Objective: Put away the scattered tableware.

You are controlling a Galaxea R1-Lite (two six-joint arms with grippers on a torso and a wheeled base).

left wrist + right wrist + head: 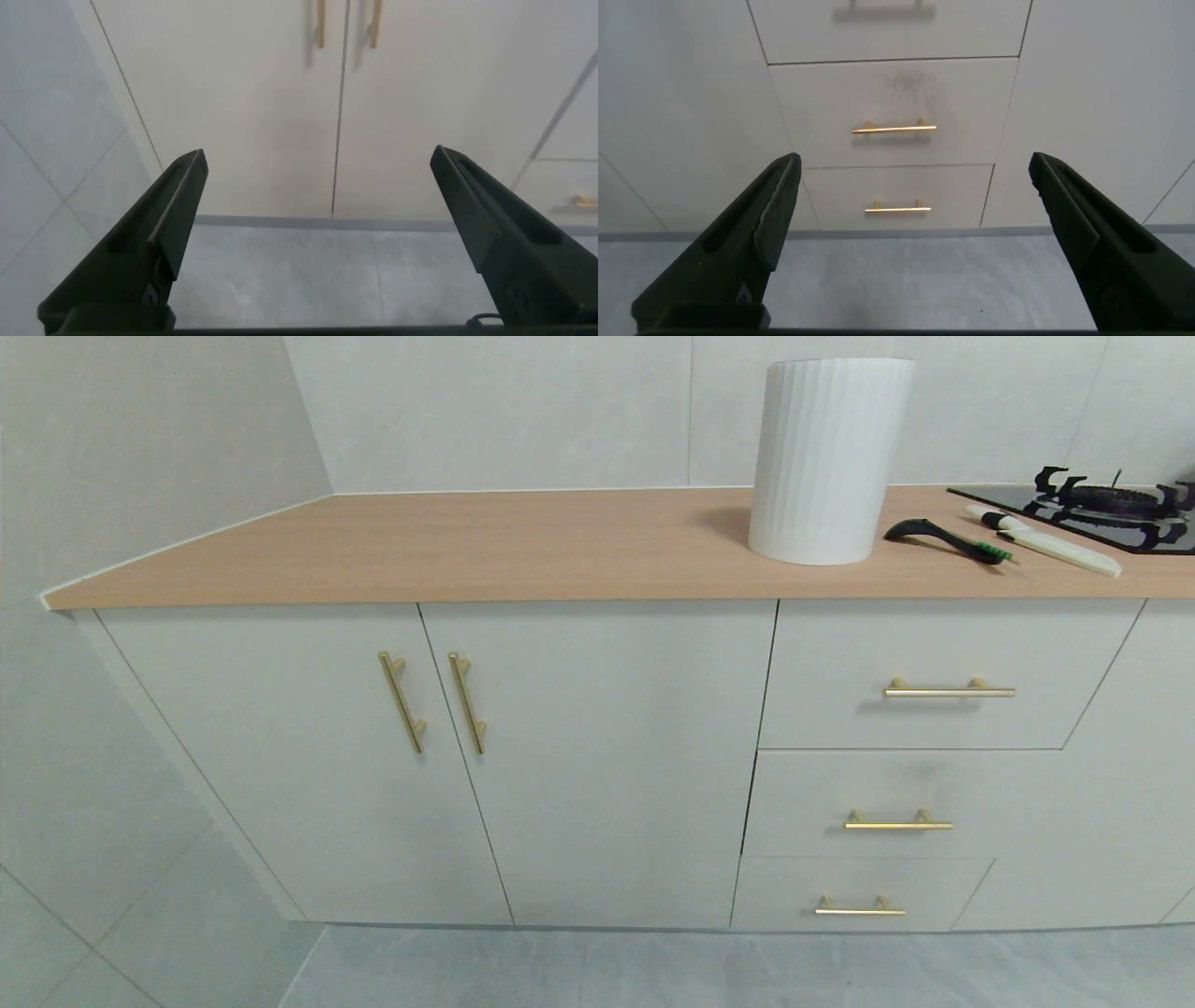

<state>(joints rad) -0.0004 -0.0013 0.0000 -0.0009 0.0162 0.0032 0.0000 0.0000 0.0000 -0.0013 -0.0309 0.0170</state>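
My left claw [318, 157] is spread wide and holds nothing. Beyond it are the two cupboard doors [280, 112] with their gold handles, and the grey floor [308, 271] below. My right claw [913, 161] is spread wide too, also empty. It faces the stack of drawers [894, 98], each with a gold bar handle.

In the head view, the wooden counter [420, 546] runs across the upper half. At about one o'clock a tall white ribbed pot [829, 462] stands upright on it. Just beside the pot, at about two o'clock, lies a black tool with a green tip [948, 541]. A long white utensil [1046, 543] lies close beside that, towards the black stove [1111, 509] at the far right edge. Both claws are well apart from these things.

I judge both pieces to be light and stiff. They are slim and lie flat on smooth wood, so they may skid when nudged. I would pinch each across the middle of its handle. The pot looks ceramic, so probably heavy and breakable. It may be where the pieces belong.
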